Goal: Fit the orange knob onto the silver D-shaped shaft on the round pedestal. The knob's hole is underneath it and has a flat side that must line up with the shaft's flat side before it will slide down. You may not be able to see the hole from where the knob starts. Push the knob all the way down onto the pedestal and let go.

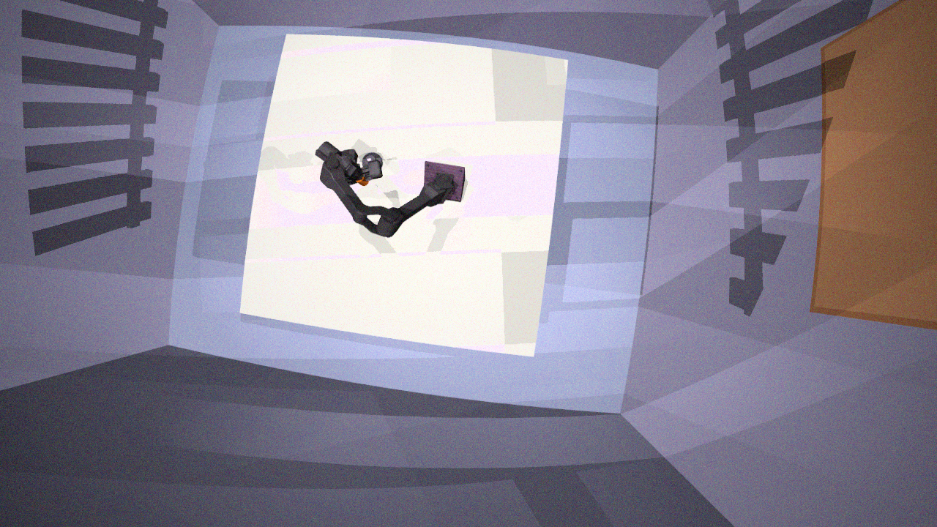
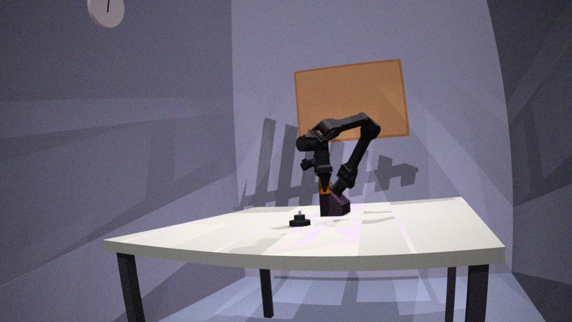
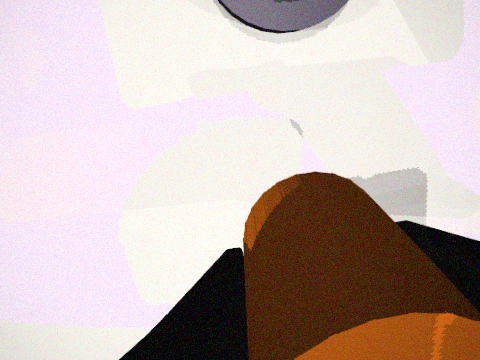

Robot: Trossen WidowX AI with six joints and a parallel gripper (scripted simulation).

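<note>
The orange knob (image 1: 361, 181) (image 2: 321, 188) (image 3: 320, 260) is held between the fingers of my gripper (image 2: 324, 189), well above the table. In the wrist view its rounded side stands between the two black fingers; its underside and hole are hidden. The dark round pedestal (image 1: 367, 157) (image 2: 299, 222) stands on the table, to the left of the knob and lower in the exterior view. Its short silver shaft (image 2: 299, 212) points up; the flat side cannot be made out. The pedestal's edge (image 3: 282, 22) shows at the top of the wrist view. Knob and pedestal are apart.
The white table (image 1: 393, 288) (image 2: 380, 244) bears the arm's purple-brown base block (image 1: 435, 171) (image 2: 335, 207), to the right of the pedestal in the top and exterior views. The arm's links arch between the base and the gripper. Shadows fall across the table.
</note>
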